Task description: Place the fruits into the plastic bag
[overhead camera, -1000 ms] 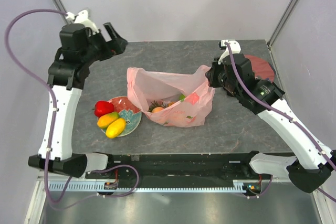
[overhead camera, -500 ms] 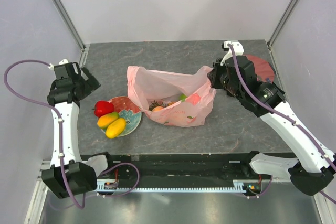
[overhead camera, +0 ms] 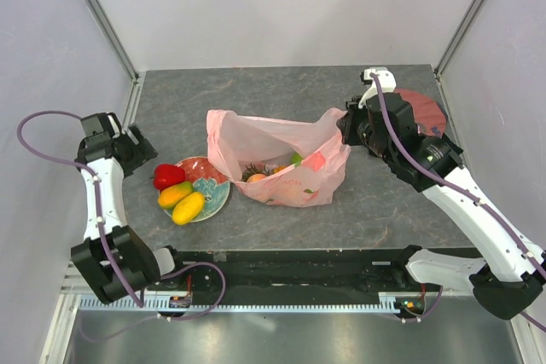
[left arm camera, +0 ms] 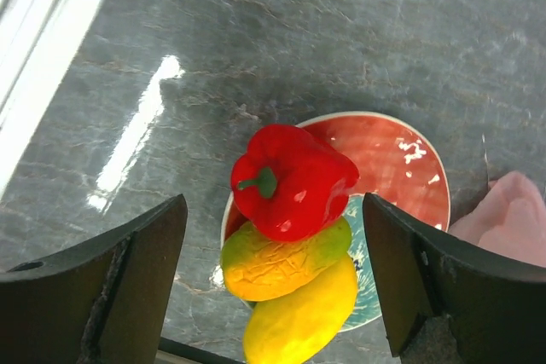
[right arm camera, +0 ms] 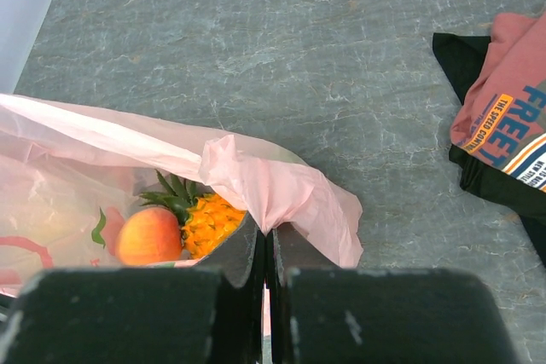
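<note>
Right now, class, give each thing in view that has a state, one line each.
Thin pale-pink plastic bag: mouth open, rim pinched.
Right tool: shut on the bag's rim.
Left tool: open, empty, above the plate.
Red patterned round plate: holds three fruits.
Red toy pepper: on plate.
Yellow-green toy mango: on plate.
Yellow toy mango: on plate.
Orange toy pineapple: inside bag.
Toy peach: inside bag.
Dark-red printed T-shirt: folded.

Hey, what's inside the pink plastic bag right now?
Through the open mouth of the plastic bag you can see an orange pineapple with green leaves, a peach beside it, and a green round fruit. Anything deeper is hidden by the crinkled film.
</note>
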`<state>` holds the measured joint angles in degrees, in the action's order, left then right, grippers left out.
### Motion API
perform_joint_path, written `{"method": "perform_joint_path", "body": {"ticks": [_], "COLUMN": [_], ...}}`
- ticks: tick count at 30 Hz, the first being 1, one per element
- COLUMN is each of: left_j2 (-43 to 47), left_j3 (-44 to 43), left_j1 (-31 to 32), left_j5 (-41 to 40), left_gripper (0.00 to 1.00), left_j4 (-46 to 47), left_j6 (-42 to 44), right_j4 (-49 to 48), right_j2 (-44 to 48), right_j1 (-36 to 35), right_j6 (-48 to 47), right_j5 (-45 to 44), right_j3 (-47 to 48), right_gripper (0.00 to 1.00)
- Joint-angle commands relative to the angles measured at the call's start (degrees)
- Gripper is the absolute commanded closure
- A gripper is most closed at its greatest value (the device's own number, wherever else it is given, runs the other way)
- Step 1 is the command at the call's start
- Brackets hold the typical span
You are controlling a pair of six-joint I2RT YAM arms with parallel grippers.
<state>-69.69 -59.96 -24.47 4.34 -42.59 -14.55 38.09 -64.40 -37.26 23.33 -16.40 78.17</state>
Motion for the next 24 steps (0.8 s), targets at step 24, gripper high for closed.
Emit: {"method": "perform_joint_path", "body": {"ticks": [24], "left_j2": [-8.53], "left_j3": [7.14], "left_j1": [0.3], "left_j5": [10.95], "left_gripper": [0.27], "left_j4": [7.96], "left_j6": [5.14], "right_j4": [-2.14], "right_j2": [-0.46], "right_j1": [0.25], "right_j6": [-0.39], "right_j5": [-0.29], "right_j3": [0.32], "right_gripper": [1.0]}}
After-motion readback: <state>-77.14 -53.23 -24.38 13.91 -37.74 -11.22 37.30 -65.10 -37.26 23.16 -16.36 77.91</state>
